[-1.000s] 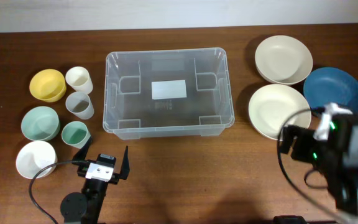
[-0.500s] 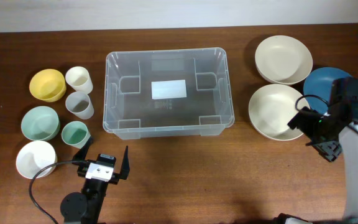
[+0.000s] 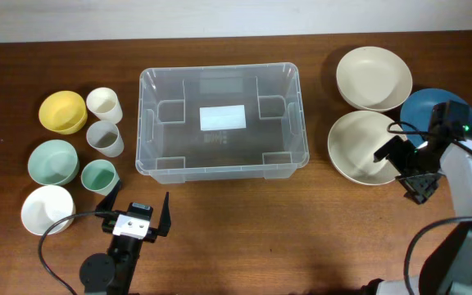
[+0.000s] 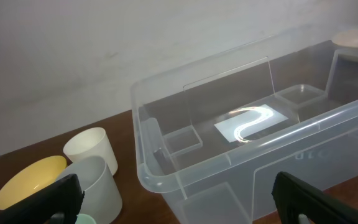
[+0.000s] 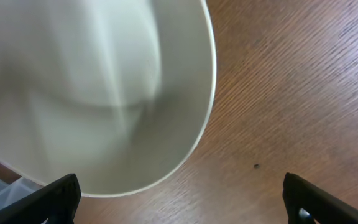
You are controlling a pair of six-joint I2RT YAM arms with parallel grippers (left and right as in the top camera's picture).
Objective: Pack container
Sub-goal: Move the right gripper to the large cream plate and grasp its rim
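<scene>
Overall: dark wood worktop (image 3: 236,238), pale wall (image 3: 236,16) beyond far edge. Container (image 3: 170,135) mid-worktop, nearer far edge, mouth up, long axis along that edge. Left gripper (image 3: 142,193) and right gripper (image 3: 402,170): fingers wide apart, holding nothing.

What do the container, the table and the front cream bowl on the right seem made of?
The container: clear glossy plastic; the table shows through its moulded walls. The table: wood or veneer, brown, visible grain, low sheen. The front cream bowl: likely matte plastic or melamine, an even dull surface; ceramic is possible.
</scene>
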